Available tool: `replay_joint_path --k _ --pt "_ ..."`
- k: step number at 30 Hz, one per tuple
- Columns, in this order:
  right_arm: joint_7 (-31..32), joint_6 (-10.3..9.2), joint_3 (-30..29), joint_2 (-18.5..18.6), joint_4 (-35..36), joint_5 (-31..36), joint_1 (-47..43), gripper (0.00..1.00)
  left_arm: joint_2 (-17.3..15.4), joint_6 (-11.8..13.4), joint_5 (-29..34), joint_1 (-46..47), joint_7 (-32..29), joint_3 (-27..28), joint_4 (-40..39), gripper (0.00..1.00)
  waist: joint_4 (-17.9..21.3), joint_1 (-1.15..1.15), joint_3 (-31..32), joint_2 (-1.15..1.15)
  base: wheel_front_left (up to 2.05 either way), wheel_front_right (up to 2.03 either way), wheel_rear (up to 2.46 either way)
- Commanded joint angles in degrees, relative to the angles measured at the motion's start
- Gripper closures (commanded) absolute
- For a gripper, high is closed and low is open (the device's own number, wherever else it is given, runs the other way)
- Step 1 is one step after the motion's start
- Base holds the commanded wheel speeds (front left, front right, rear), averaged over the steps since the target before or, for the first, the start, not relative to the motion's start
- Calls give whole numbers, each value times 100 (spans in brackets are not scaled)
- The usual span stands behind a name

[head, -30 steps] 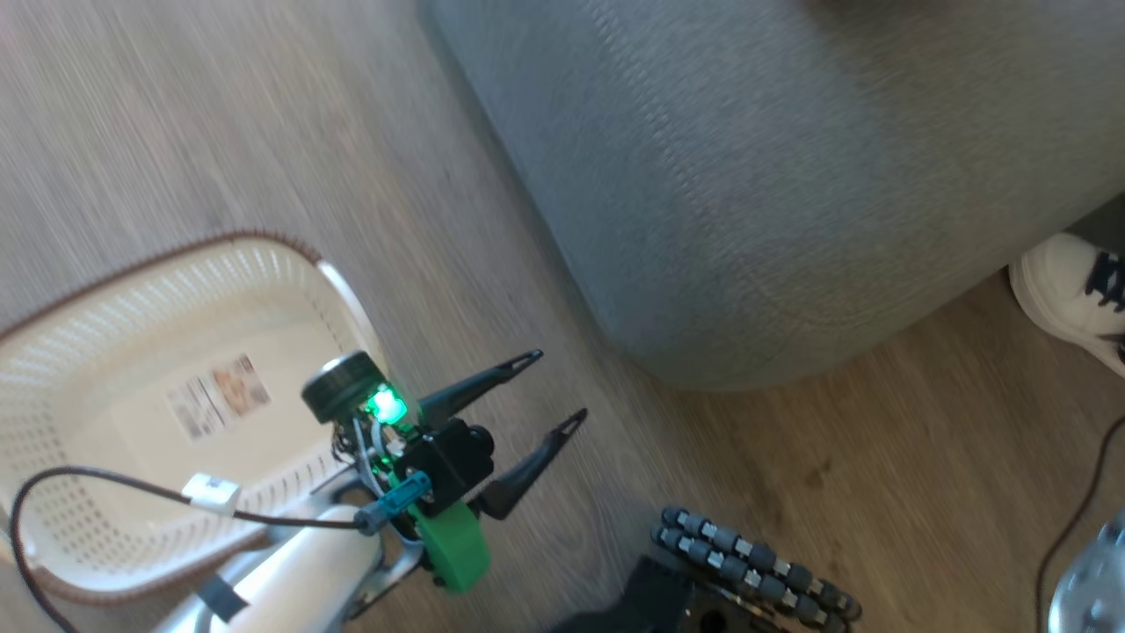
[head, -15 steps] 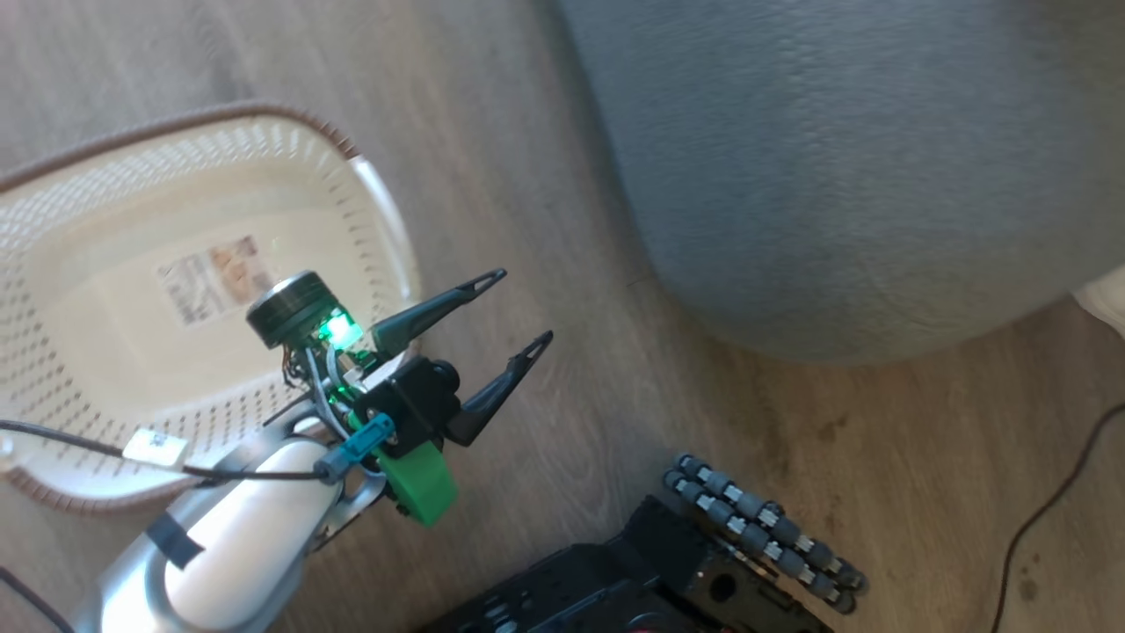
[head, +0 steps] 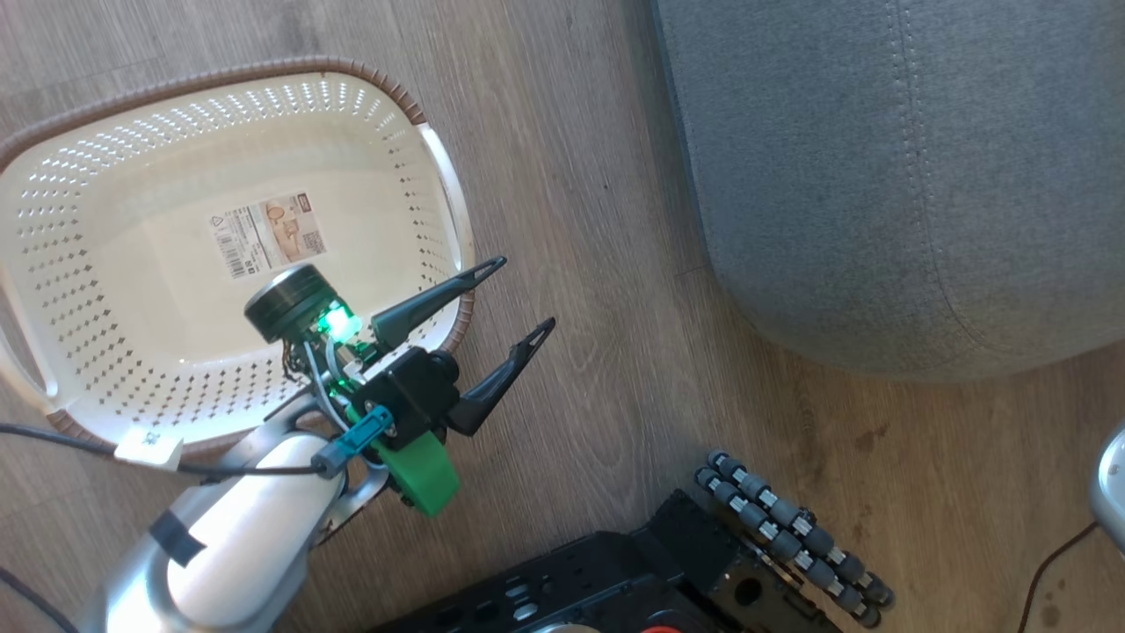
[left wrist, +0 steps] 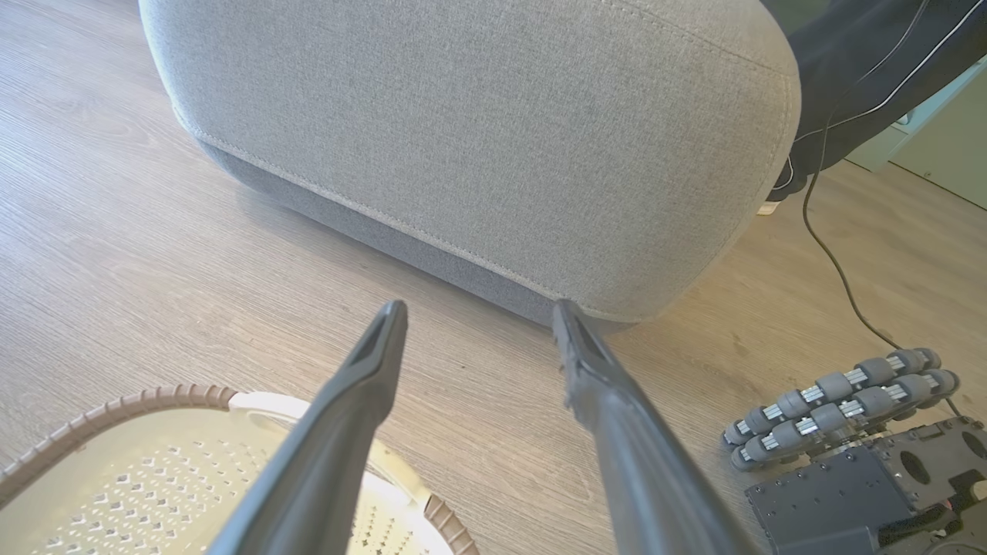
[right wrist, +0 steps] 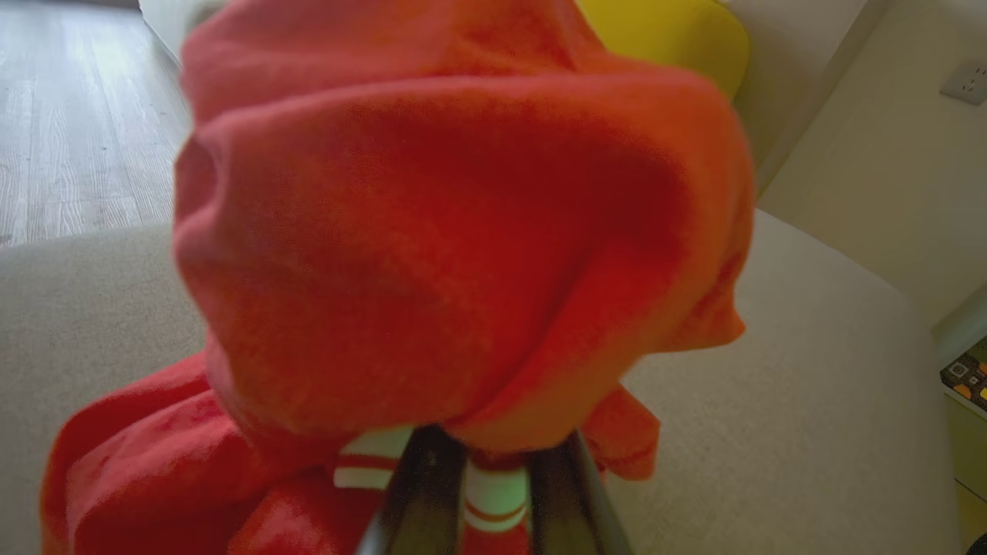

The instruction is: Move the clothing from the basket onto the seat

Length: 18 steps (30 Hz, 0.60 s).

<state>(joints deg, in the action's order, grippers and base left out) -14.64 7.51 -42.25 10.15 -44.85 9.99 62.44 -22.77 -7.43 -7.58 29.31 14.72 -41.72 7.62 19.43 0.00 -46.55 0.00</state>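
Clothing [right wrist: 463, 231]: red, pinched by the nearly closed right gripper [right wrist: 493, 470], over seat [right wrist: 810, 401].
Left gripper [head: 526, 293]: spread wide, holding nothing, at right rim of basket [head: 413, 101].

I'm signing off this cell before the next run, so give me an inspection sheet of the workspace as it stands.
Surface: wood floor; the grey seat stands on it.
Job's things: basket on the floor, no clothing in it; red clothing bunched above the seat, more of it lying on the seat.
Clutter: nothing seen.
Pincers: left pincer open, by the basket's rim, holding nothing; right pincer shut on the clothing.
Cables: arm cable along the left forearm; floor cable loose near the wheels.
Surroundings: person's dark-clad leg beside the seat; yellow cushion; wall socket.
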Motion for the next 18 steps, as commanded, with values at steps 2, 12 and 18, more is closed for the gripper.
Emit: replay_joint_path --k 2,12,18 --pt "-36 -2 17 111 -138 158 -58 100 -19 -5 40 -108 28 170 -171 0 22 0 20 0 0 0 0" --pt "-36 -2 128 171 -846 219 142 100 84 -5 28 -183 28 148 -137 0 59 0 144 0 0 0 0" --pt "-36 -2 193 208 -851 312 18 0 127 -5 -20 -284 28 106 -42 0 38 0 461 0 0 0 0"
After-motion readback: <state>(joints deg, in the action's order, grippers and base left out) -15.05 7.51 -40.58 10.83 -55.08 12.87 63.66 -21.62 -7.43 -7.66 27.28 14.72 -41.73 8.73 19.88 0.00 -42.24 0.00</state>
